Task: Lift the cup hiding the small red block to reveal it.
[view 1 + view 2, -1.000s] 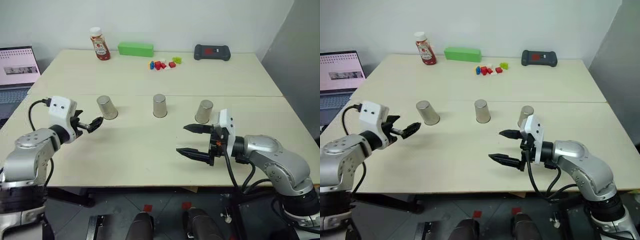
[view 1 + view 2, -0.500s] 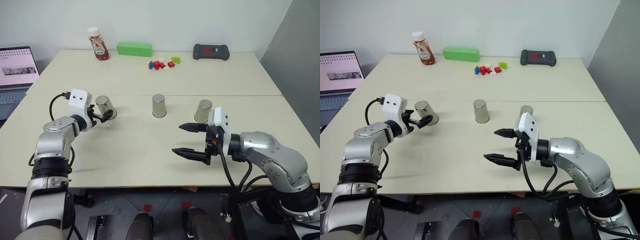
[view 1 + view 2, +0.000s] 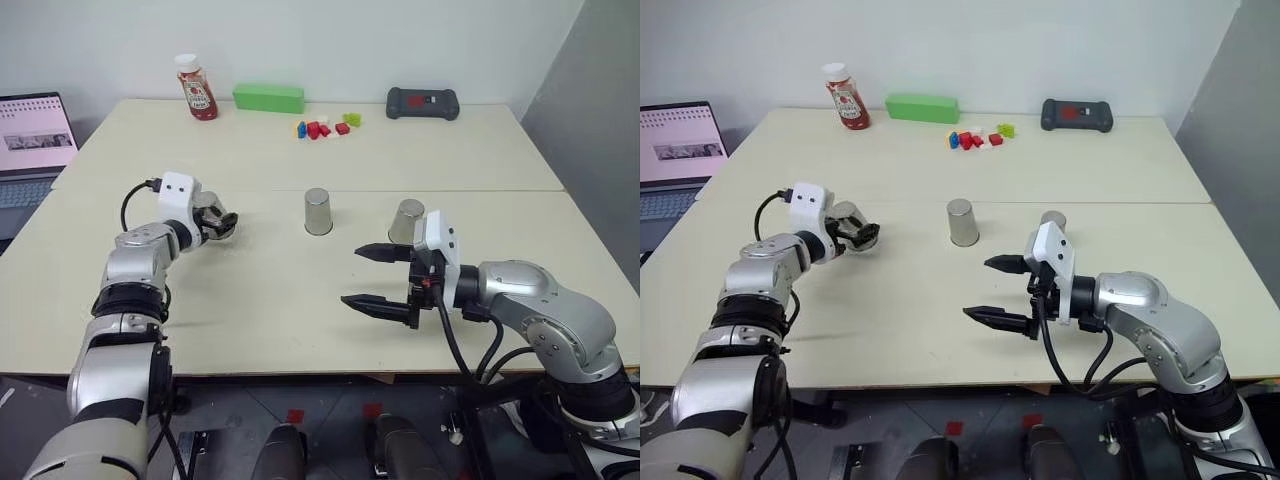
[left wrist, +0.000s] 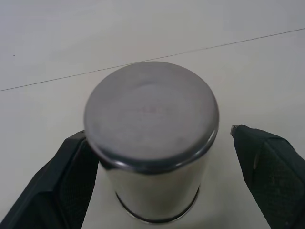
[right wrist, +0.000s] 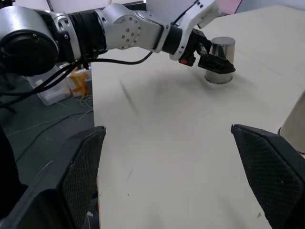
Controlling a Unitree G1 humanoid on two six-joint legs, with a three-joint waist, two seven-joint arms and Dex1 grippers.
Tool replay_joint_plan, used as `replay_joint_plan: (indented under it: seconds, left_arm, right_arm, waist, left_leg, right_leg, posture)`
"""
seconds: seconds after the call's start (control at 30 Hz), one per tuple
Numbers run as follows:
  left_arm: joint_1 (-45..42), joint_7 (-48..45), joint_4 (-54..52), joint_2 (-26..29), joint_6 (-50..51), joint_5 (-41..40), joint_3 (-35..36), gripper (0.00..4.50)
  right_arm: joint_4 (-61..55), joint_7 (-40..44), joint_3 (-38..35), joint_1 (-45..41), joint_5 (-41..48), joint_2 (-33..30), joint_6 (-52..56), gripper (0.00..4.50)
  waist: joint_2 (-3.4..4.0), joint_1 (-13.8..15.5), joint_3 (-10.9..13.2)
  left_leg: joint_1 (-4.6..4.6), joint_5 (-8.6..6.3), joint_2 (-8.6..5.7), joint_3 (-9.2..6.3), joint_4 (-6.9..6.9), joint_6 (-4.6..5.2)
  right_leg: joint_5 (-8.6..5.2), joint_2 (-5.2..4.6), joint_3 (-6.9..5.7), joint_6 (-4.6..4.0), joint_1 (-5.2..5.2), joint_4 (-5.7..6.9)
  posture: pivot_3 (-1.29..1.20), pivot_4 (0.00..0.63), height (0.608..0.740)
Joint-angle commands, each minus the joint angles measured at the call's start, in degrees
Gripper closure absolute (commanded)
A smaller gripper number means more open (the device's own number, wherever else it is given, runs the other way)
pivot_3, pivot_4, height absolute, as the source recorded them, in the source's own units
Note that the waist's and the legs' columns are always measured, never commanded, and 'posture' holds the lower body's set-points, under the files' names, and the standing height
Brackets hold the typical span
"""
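Three silver cups stand upside down in a row on the table. My left gripper [image 3: 224, 221] is open around the left cup [image 4: 152, 143]. One finger [image 4: 66, 183] lies close against the cup's side and the other finger [image 4: 271, 167] stands a gap away. The cup rests on the table. The middle cup [image 3: 318, 211] and the right cup [image 3: 406, 221] stand untouched. My right gripper [image 3: 372, 277] hovers open and empty in front of the right cup, pointing left. The small red block is hidden.
At the table's far edge are a ketchup bottle [image 3: 197, 88], a green box [image 3: 269, 98], a cluster of coloured bricks [image 3: 325, 127] and a black device [image 3: 424, 103]. A laptop [image 3: 35, 135] sits off the table's left side.
My left gripper has reached forward from short of the left cup until its open fingers flank it. The right arm has stayed put.
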Motion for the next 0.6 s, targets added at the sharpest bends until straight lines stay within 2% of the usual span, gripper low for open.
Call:
replay_joint_plan:
  seconds: [0.03, 0.2, 0.23, 0.37, 0.6]
  left_arm:
    - [-3.06, -0.2, 2.55, 0.38, -3.37, 1.51, -0.24, 0.51]
    - [-3.35, -0.29, 4.19, 0.52, -5.39, 2.47, -0.24, 1.68]
    - [-3.28, -0.22, 4.32, 0.57, -5.66, 2.5, -0.13, 1.77]
    - [-2.66, -1.12, 2.66, 0.59, -5.92, 1.19, 0.99, 1.77]
    - [0.0, -2.25, -11.19, 2.09, -0.61, -3.36, 4.99, 1.77]
  right_arm:
    - [-1.76, 0.35, -0.08, -1.0, 0.68, 0.27, -0.41, 0.0]
    - [-1.47, 0.39, 0.24, -0.71, 0.28, 0.5, -0.76, 0.0]
    - [-1.46, 0.38, 0.32, -0.63, 0.23, 0.54, -0.82, 0.0]
    - [-1.53, 0.42, 0.61, -0.48, 0.06, 0.63, -1.01, 0.0]
    - [-1.74, 0.83, 0.52, -0.31, 0.14, 0.42, -1.43, 0.0]
  waist:
    - [0.0, -0.04, 0.0]
    - [0.0, -0.04, 0.0]
    - [0.0, -0.04, 0.0]
    - [0.0, -0.04, 0.0]
    - [-0.01, -0.02, 0.01]
  left_leg:
    - [0.0, 0.0, 0.0, 0.0, 0.0, 0.0]
    - [0.0, 0.0, 0.0, -0.01, 0.0, 0.0]
    - [0.0, 0.0, 0.0, -0.01, 0.0, 0.0]
    - [0.0, 0.0, 0.0, -0.02, 0.0, 0.0]
    - [-0.04, 0.0, 0.01, -0.07, 0.0, -0.01]
  right_leg:
    - [0.0, 0.0, 0.0, 0.0, 0.0, 0.0]
    - [0.0, 0.0, 0.0, 0.0, 0.0, 0.01]
    - [0.0, 0.0, 0.0, 0.0, 0.0, 0.01]
    - [0.0, 0.0, -0.01, 0.0, 0.0, 0.01]
    - [0.0, 0.0, -0.05, 0.0, -0.01, 0.0]
  posture:
    - [0.0, 0.15, 0.74]
    - [0.0, 0.15, 0.74]
    - [0.0, 0.15, 0.74]
    - [0.0, 0.15, 0.74]
    - [0.0, 0.15, 0.74]
